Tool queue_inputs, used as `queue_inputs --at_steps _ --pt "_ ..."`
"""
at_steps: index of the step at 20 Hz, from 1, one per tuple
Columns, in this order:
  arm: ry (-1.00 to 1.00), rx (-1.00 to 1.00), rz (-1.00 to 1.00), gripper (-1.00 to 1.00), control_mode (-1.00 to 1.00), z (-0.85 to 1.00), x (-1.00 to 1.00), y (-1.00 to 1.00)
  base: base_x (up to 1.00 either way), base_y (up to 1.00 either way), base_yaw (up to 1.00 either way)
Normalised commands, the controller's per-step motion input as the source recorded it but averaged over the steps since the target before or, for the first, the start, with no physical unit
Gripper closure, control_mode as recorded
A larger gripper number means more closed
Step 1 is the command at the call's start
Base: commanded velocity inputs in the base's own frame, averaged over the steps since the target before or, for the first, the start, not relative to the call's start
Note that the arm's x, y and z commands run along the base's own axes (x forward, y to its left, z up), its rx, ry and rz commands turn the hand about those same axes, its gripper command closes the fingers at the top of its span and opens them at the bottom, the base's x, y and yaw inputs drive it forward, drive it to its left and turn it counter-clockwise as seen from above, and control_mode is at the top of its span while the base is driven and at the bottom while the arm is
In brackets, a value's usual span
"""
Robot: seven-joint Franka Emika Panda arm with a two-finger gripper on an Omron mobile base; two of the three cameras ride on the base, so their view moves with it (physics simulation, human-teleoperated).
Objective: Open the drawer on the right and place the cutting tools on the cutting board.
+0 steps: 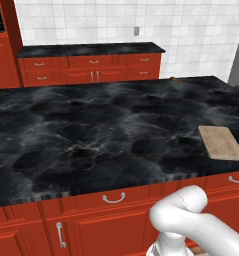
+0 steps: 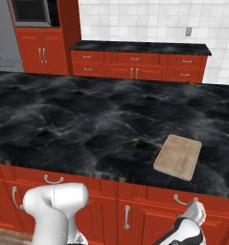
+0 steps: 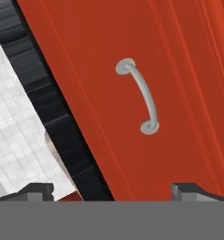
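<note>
The cutting board (image 1: 222, 142) (image 2: 178, 156), a light-tan wooden rectangle, lies flat near the front right edge of the black marble counter (image 1: 91, 130). Below it, the drawer (image 2: 209, 201) (image 1: 223, 184) is shut. In the hand view its glossy red front (image 3: 183, 65) looms close, with the curved silver handle (image 3: 140, 96) just ahead of the fingertips. My gripper (image 2: 195, 210) (image 3: 112, 190) is open, low in front of that handle, with nothing between its fingers. The cutting tools are out of view.
A second drawer (image 1: 113, 198) sits left of it under the counter edge, with cabinet doors (image 2: 149, 225) below. A back counter with red cabinets (image 2: 135, 67) runs along the tiled wall. A small orange object (image 1: 173, 78) lies at the counter's far edge.
</note>
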Motion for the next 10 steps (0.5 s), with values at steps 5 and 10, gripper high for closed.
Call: queue_inputs --at_steps 5,10 --pt "-0.04 0.0 -0.05 -1.0 -1.0 0.0 0.25 -0.15 0.0 0.0 0.0" --pt "-0.02 0.0 0.0 -1.0 -1.0 -0.21 0.09 -0.02 0.0 0.0 0.0"
